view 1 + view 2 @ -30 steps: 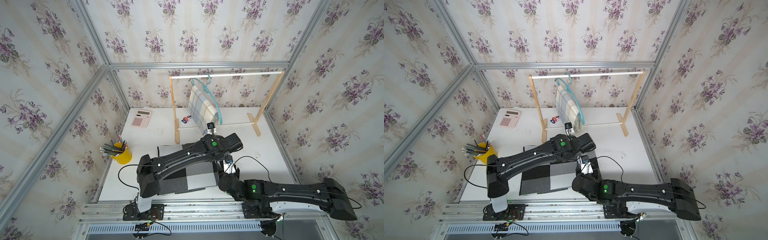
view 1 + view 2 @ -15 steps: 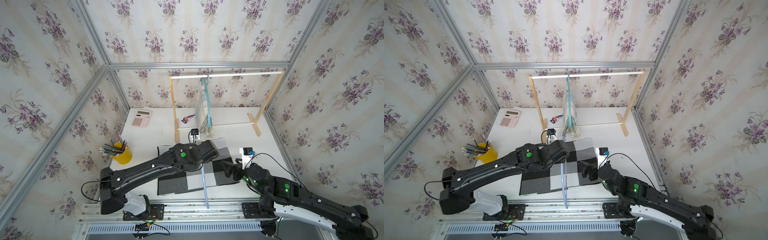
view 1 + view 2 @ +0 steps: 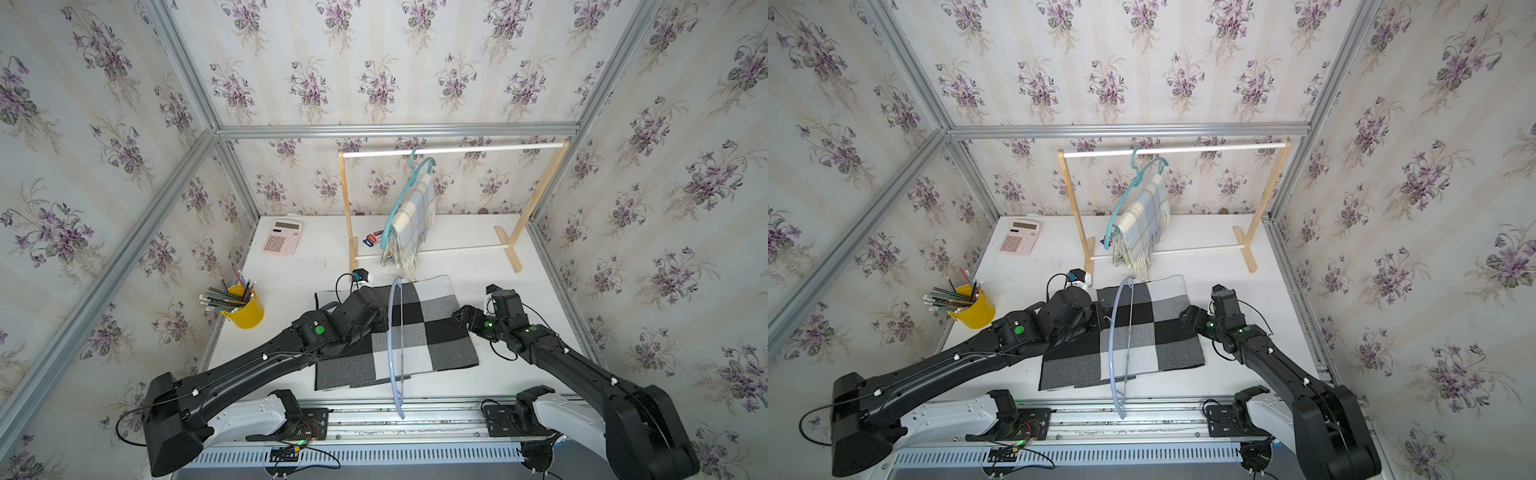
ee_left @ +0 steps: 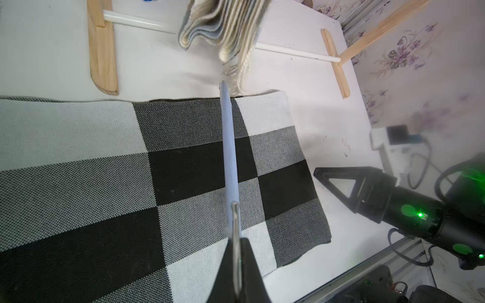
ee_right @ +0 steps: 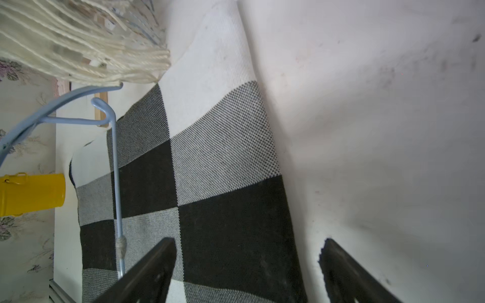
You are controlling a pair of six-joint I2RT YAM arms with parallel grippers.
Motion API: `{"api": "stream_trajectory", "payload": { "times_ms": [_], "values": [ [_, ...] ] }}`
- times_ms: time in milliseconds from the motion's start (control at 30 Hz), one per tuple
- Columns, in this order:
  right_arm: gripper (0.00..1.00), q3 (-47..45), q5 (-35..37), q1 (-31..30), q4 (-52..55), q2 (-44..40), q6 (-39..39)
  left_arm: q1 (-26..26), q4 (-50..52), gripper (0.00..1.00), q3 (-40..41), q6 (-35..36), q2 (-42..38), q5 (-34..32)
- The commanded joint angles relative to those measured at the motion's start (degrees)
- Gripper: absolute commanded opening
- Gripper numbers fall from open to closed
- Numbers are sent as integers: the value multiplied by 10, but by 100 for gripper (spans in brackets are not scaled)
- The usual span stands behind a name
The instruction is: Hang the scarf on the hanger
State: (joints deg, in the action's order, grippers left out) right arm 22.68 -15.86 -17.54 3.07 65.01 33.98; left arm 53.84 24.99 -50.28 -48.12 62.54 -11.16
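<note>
A black, white and grey checked scarf (image 3: 432, 332) (image 3: 1142, 332) lies flat on the white table. Above its middle, a pale blue hanger (image 3: 390, 332) (image 3: 1111, 340) stands on edge, running front to back. My left gripper (image 3: 382, 326) (image 4: 237, 244) is shut on the hanger's (image 4: 229, 147) thin wire. My right gripper (image 3: 462, 318) (image 5: 248, 244) is open at the scarf's (image 5: 223, 170) right edge. One finger is over the cloth, the other over bare table, and nothing is gripped.
A wooden rack (image 3: 345, 208) stands at the back. A teal hanger (image 3: 409, 183) on it carries a plaid fringed scarf (image 3: 411, 224), whose fringe hangs near the checked scarf's far edge. A pink calculator (image 3: 282, 237) and a yellow pencil cup (image 3: 243, 307) are at the left.
My left arm drew back from the rack and now holds the pale blue hanger over the scarf. My right arm came down and turned at the scarf's right edge. The plaid scarf swung.
</note>
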Motion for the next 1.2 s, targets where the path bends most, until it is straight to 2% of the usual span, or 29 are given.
{"api": "stream_trajectory", "payload": {
  "times_ms": [0, 233, 333, 467, 600, 767, 900, 967, 1067, 1167],
  "values": [
    [87, -2, -18, 4, -84, 36, -15, -25, -115, 0, 31, 13, -12, 42],
    [66, 5, -36, 7, -123, 127, -8, -58, -138, 0, 93, -31, -27, 14],
    [54, 8, -41, 7, -123, 142, -10, -69, -142, 0, 118, -42, -37, 10],
    [22, 12, -51, 7, -118, 128, -9, -81, -123, 0, 128, -37, -44, 13],
    [0, 18, -82, 5, -98, 69, -7, -98, -102, 0, 134, -25, -48, 21],
    [0, 41, -154, -33, -68, -17, 16, -117, -88, 0, 137, -15, -43, 37],
    [0, 70, -173, -145, -80, -29, 61, -122, -91, 0, 139, -9, -36, 54],
    [0, 74, -170, -207, -129, -5, 100, -123, -90, 0, 139, -6, -35, 59],
    [0, 75, -157, -296, -258, 71, 171, -124, -89, 0, 142, -4, -37, 64],
    [0, 97, -125, -347, -346, 162, 204, -124, -91, 0, 148, -6, -44, 66]
  ]
}}
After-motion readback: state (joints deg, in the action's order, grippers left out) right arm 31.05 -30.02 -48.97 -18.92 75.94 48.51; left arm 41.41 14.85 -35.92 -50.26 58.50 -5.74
